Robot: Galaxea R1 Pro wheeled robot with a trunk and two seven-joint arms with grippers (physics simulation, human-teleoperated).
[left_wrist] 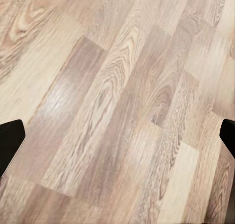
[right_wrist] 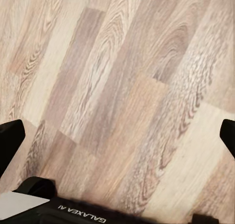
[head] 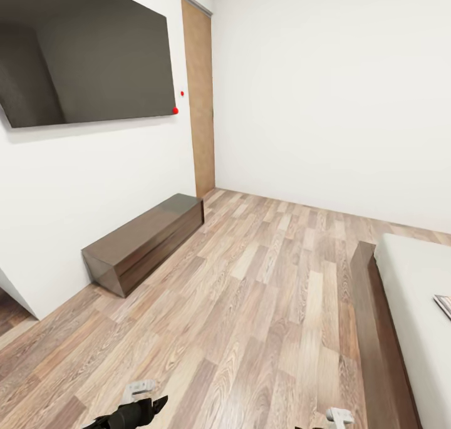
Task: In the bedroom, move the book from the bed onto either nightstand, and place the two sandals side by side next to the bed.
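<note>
I am in the bedroom, low over the wood floor (head: 250, 304). My left gripper (left_wrist: 117, 136) and right gripper (right_wrist: 117, 136) both hang over bare planks with jaws wide apart, holding nothing, ready for a pick. The bed (head: 407, 304) is on my right, its dark frame edge close to my right arm. The book (head: 443, 305) lies on the mattress at the far right. I see no sandals here. A long dark cabinet (head: 147, 241) sits by the left wall under a big screen (head: 88, 53). Between them the floor gives me lots of room to turn.
</note>
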